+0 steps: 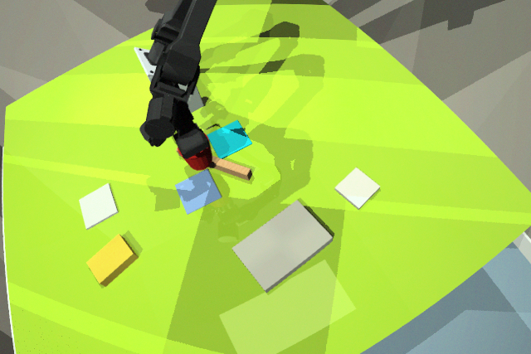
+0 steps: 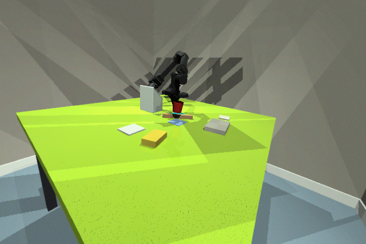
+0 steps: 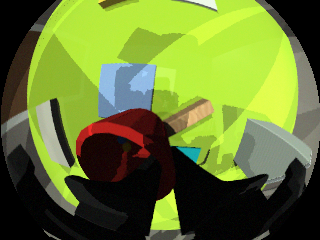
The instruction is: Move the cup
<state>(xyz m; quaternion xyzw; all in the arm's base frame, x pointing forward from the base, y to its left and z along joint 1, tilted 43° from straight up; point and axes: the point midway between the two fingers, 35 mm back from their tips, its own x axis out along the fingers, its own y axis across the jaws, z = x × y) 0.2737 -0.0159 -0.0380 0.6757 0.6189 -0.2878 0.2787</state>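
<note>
The cup (image 1: 197, 160) is dark red and tapers toward its base. It hangs upright above the table, left of centre in the top view, its upper part hidden under the black gripper (image 1: 192, 144) that is closed on it. In the exterior view it floats above the wooden bar, clear of the surface. In the wrist view its round rim sits in the lower left, with small coloured marbles (image 3: 124, 144) just visible inside. The light blue pad (image 1: 197, 191) lies flat just below the cup in the top view. The turquoise pad (image 1: 229, 138) lies flat just to its upper right.
</note>
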